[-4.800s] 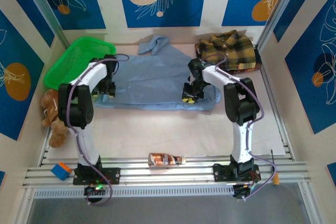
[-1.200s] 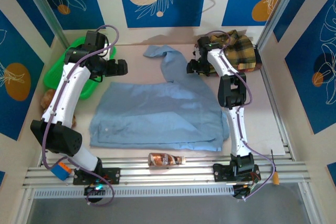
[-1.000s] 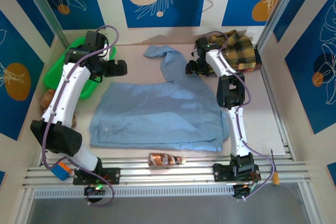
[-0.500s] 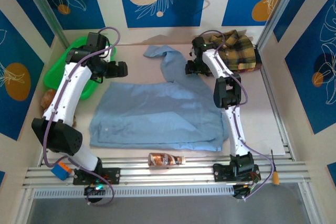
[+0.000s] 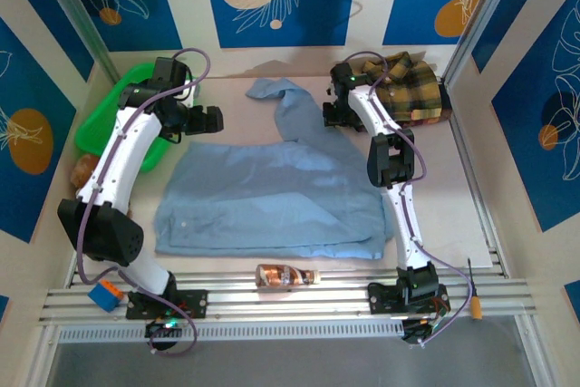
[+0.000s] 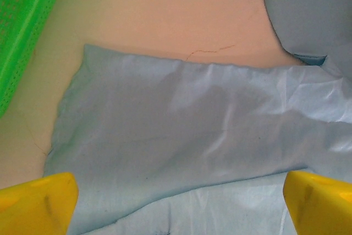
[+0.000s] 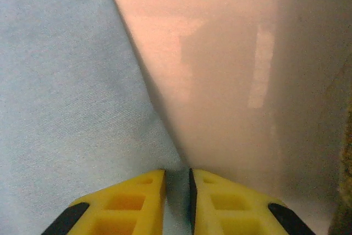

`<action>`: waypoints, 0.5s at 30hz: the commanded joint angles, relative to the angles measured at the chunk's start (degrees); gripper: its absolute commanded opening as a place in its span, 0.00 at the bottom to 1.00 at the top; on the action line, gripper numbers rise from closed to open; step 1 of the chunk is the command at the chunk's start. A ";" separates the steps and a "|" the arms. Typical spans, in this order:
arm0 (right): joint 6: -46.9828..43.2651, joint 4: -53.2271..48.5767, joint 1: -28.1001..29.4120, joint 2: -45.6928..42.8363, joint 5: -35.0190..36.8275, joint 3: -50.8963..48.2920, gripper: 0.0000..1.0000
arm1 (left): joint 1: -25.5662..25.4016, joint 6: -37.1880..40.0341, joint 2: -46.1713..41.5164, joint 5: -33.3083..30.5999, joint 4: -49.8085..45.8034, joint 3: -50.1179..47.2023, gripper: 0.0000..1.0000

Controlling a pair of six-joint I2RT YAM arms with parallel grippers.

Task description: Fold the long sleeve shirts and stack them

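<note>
The right tool pinched the 1 o'clock edge of the light blue cloth shirt, beside bare table. The left tool gaped wide, its fingertips cut off.

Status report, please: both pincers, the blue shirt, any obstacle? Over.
Left pincer open, above the light blue shirt. Right pincer shut on its far-right edge. Plaid shirt bunched at far right. Brown bottle beside the near hem.
</note>
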 commanded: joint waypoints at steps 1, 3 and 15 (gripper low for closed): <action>0.29 1.78 1.44 0.58 -4.12 -0.39 0.19 | 0.41 0.62 0.24 1.15 0.25 -0.70 0.96; 0.43 2.04 1.55 0.13 -4.30 -1.65 0.15 | 0.37 0.79 -0.02 1.08 0.40 -1.21 0.96; 0.79 5.01 1.56 -9.47 2.83 -9.94 0.00 | 0.72 -0.14 -0.89 0.56 2.60 -5.15 0.95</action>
